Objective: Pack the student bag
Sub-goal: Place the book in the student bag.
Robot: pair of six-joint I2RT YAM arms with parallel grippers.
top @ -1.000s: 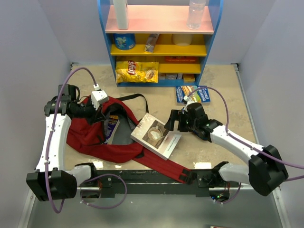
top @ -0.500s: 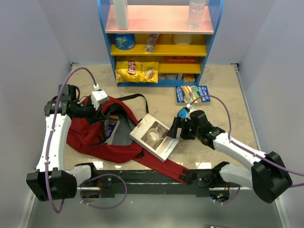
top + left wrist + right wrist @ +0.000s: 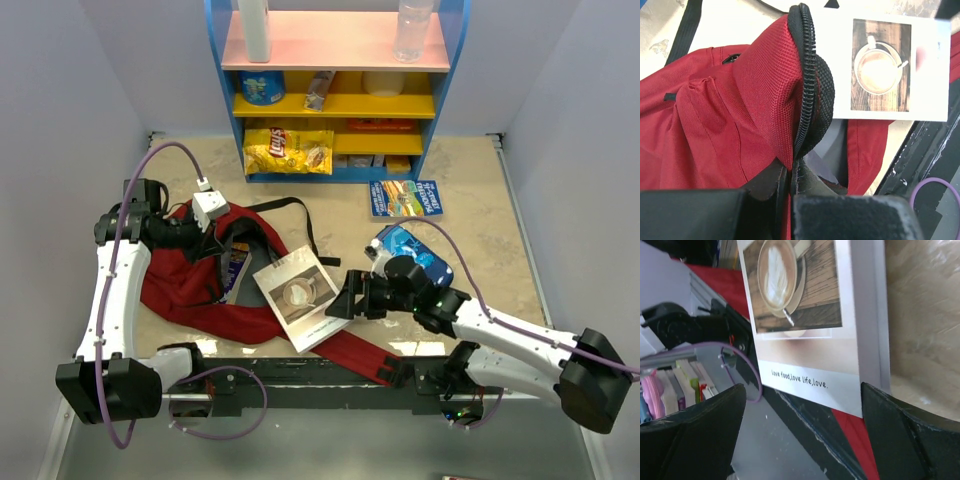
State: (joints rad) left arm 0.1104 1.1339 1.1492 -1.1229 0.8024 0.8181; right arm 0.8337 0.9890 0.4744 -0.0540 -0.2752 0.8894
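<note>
1. Large dark-red fabric backpack (image 3: 185, 290) lay centre-left in the top view, mouth open, grey lining showing.
2. Left gripper (image 3: 790, 180) was pinched shut on the backpack's black zipper rim, at the bag's upper left.
3. White rectangular book with a coffee-cup cover (image 3: 297, 293) lay at the bag's right edge, over a red strap (image 3: 360, 358).
4. Right gripper (image 3: 342, 298) stood wide open, holding nothing, fingers either side of the book's right corner; contact unclear.
</note>
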